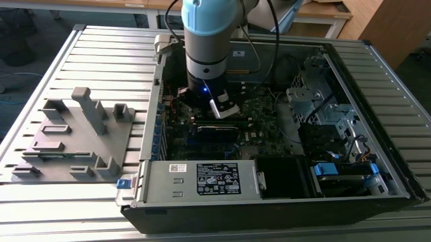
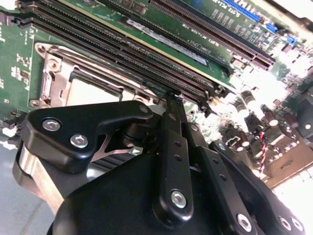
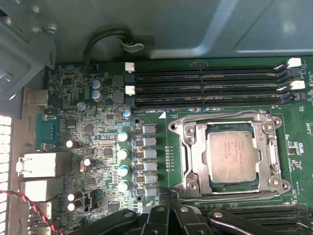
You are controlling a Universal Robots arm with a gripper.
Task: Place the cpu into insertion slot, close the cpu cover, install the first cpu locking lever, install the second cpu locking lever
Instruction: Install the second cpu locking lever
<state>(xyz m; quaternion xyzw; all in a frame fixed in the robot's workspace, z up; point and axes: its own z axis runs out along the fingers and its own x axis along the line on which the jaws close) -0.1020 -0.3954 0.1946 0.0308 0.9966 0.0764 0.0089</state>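
The cpu [image 3: 231, 156] lies seated in the insertion slot [image 3: 191, 152] just ahead of my gripper [image 2: 172, 98] with the cpu cover [image 3: 268, 147] down around it — fingers pressed together, empty — both levers apparently latched.

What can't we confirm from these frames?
- Gripper finger state: linkage blocks the tips in the second wrist view.
- Insertion slot locking levers: too fine to tell latched or not in the first wrist view.
- Cpu and cpu cover: the arm hides them in the exterior view.
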